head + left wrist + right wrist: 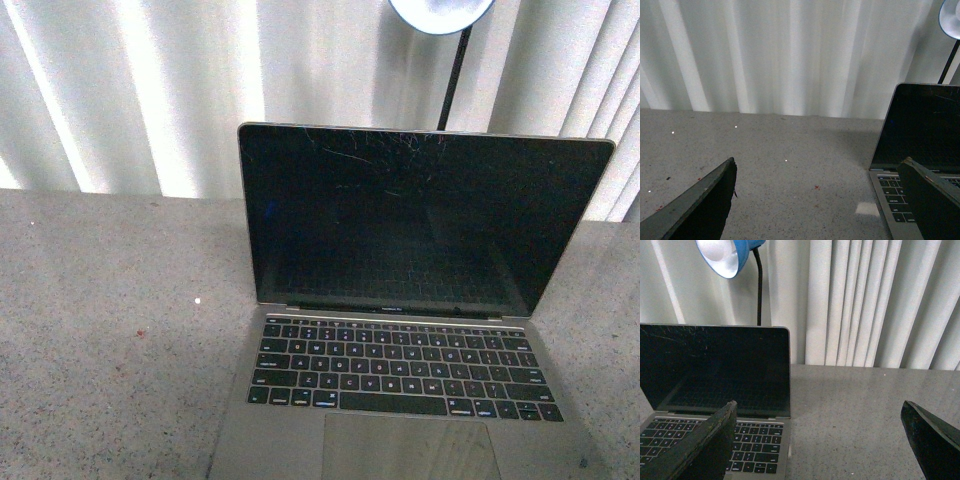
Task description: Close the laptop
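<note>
On the speckled grey stone-look table [110, 330], just right of the robot's middle line, stands the slim space-grey metal laptop [415, 300]. It is open, with its scratched glossy black screen raised and leaning a little back, facing the robot. Its hinge and the lid's top edge run across from left to right, so closing it means pressing that top edge forward and down towards the black keys and the wide smooth trackpad.

The laptop lies between the two arms. The left gripper [815, 210] has it off to its right, and the right gripper [815, 447] has it off to its left. Both sit low, near the keyboard end and well short of the lid's edge. Each has its dark, flat, wedge-shaped fingers spread wide, with nothing between them. The right arm is probably the nearer one, since the machine sits towards its side.

Behind the lid rise a blue-shaded lamp on a black stem [725, 255] and white pleated curtains [150, 90].
</note>
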Motion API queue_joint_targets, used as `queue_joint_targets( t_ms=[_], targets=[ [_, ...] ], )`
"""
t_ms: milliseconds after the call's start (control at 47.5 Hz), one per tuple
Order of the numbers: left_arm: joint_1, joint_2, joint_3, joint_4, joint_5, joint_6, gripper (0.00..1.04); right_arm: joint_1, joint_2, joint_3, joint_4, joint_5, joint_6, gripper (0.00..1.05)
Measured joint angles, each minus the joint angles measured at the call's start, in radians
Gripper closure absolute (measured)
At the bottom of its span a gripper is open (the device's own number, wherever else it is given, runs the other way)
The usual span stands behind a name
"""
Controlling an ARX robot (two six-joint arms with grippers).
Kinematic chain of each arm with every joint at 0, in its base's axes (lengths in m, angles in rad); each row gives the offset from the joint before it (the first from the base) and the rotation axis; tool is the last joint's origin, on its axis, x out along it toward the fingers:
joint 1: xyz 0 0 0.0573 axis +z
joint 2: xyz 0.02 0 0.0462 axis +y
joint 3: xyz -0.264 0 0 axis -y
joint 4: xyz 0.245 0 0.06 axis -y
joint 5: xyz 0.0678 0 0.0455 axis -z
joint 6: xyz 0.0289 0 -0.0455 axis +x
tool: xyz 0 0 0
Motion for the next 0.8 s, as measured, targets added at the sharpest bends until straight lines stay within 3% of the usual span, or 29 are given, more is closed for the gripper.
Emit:
queue_joint_targets(
  t_ms=[800],
  targets=[
    [0.0,0.0,0.0,0.0,0.0,0.0,0.07,0.0,0.0,0.0,0.0,0.0,0.0,0.07]
  ],
)
